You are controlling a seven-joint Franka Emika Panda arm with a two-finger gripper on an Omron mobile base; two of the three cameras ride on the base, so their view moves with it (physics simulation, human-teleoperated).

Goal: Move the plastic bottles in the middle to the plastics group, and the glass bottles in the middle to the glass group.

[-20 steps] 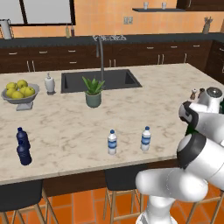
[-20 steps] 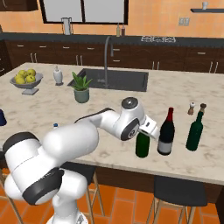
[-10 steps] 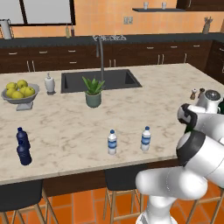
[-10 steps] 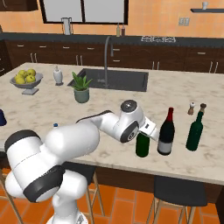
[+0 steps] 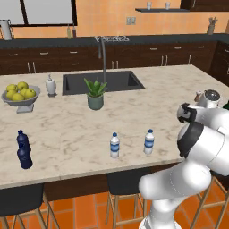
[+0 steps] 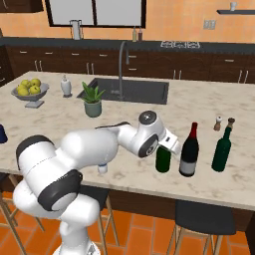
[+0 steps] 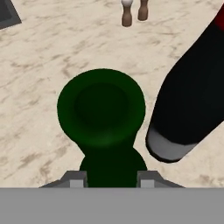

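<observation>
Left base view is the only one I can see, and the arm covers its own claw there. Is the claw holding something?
Observer: Yes. In the hand view the claw is closed on a dark green bottle, gripping it from both sides.
Operator: Where is that bottle?
Observer: In the right base view it is upright, low at the counter, close beside the black bottle with red top, on its left in that picture.
Operator: Is another glass bottle there?
Observer: Yes, a second green bottle stands on the other side of the black one, apart from it.
</observation>
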